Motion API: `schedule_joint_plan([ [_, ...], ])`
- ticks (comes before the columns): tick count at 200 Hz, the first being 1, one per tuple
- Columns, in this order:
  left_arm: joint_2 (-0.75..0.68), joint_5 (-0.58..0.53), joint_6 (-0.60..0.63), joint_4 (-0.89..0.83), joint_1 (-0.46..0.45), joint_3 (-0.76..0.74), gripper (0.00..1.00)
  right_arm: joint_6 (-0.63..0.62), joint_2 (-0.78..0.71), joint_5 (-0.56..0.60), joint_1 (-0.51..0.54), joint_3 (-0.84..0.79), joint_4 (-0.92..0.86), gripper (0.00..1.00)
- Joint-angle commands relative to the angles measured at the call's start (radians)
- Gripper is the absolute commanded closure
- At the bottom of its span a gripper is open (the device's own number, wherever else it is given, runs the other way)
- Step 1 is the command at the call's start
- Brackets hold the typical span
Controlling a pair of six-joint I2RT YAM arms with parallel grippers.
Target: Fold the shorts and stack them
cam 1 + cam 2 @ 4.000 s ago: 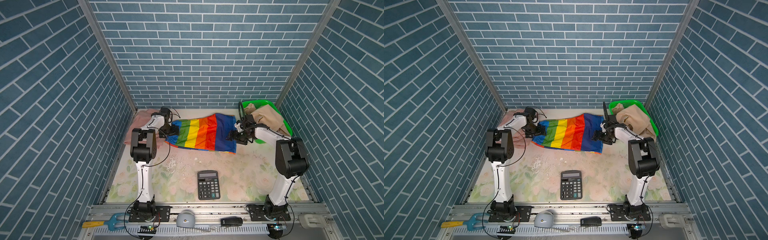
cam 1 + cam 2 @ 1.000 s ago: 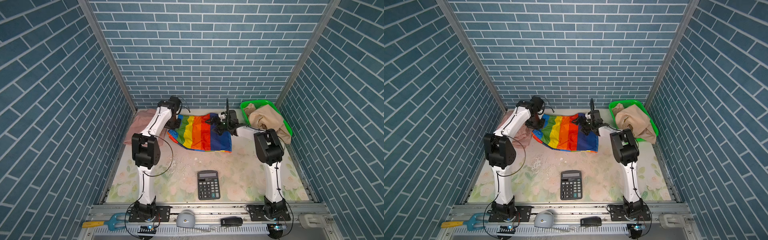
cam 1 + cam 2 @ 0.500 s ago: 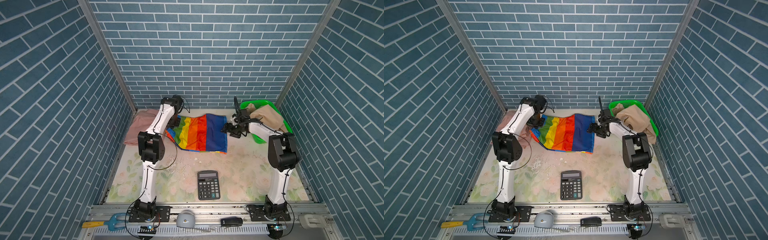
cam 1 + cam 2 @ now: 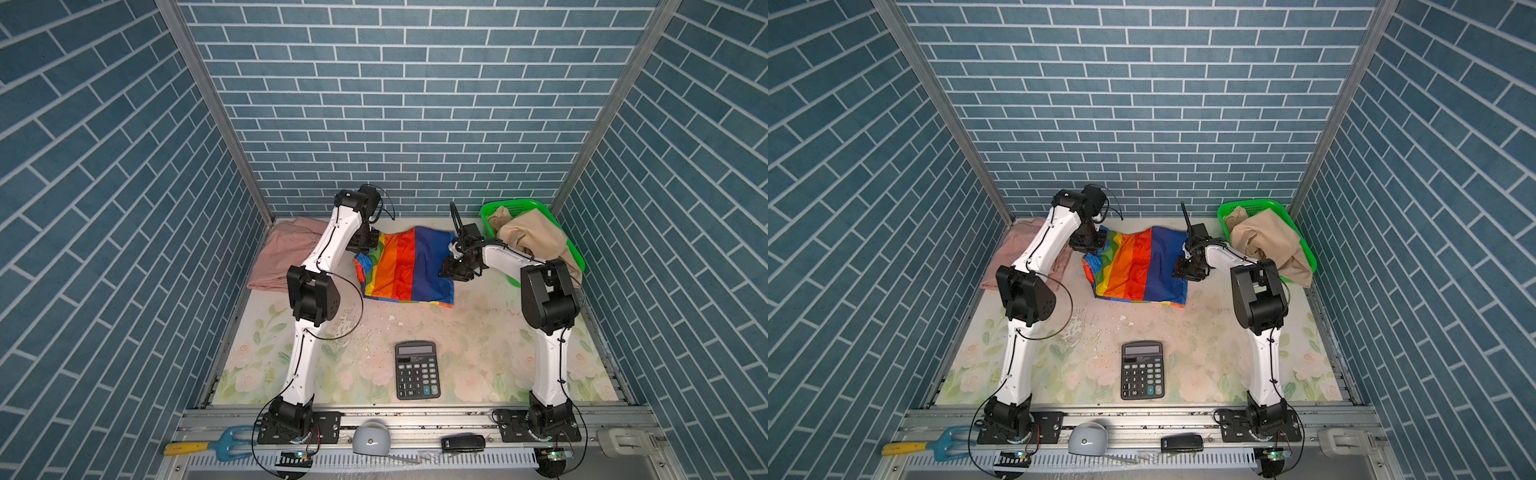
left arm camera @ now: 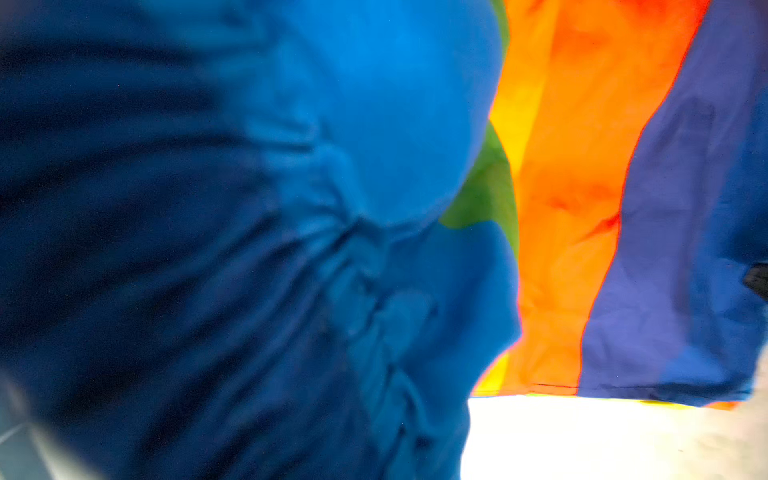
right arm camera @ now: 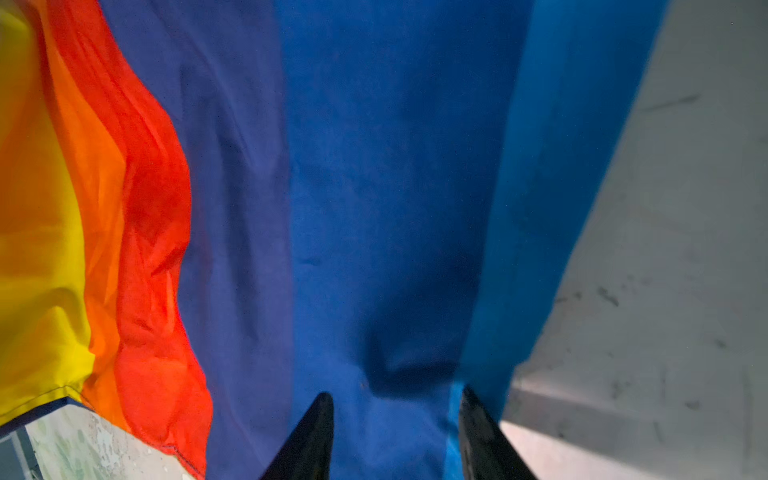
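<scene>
The rainbow-striped shorts lie folded at the back middle of the table. My left gripper is shut on their back left corner; blue gathered cloth fills the left wrist view and hides the fingers. My right gripper sits at the shorts' right edge. In the right wrist view its jaws stand apart with blue cloth between them. The pale pink shorts lie at the back left. The beige shorts are heaped in the basket.
A green mesh basket stands in the back right corner. A black calculator lies at the front middle of the flowered table. Small tools rest on the front rail.
The right gripper drew back off the shorts to the right, then came in again at their right edge with its jaws narrowing. The left gripper closed on the back left corner and lifted it.
</scene>
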Motion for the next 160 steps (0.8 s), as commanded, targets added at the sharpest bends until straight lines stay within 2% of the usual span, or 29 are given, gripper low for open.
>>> schedule_joint_plan([
  [1,0.023,0.136,-0.074,0.052,-0.005,-0.035,1.0,-0.016,0.033,0.018,0.019,0.034,-0.031,0.54],
  [36,-0.002,0.324,-0.208,0.255,-0.017,-0.137,0.99,-0.002,0.074,0.009,0.034,0.039,-0.017,0.59],
  [110,0.0,0.43,-0.31,0.396,-0.097,-0.141,0.98,0.01,0.112,-0.013,0.044,0.042,-0.005,0.61],
  [160,0.004,0.508,-0.395,0.582,-0.135,-0.232,0.96,0.05,0.124,-0.073,0.045,0.009,0.051,0.62],
])
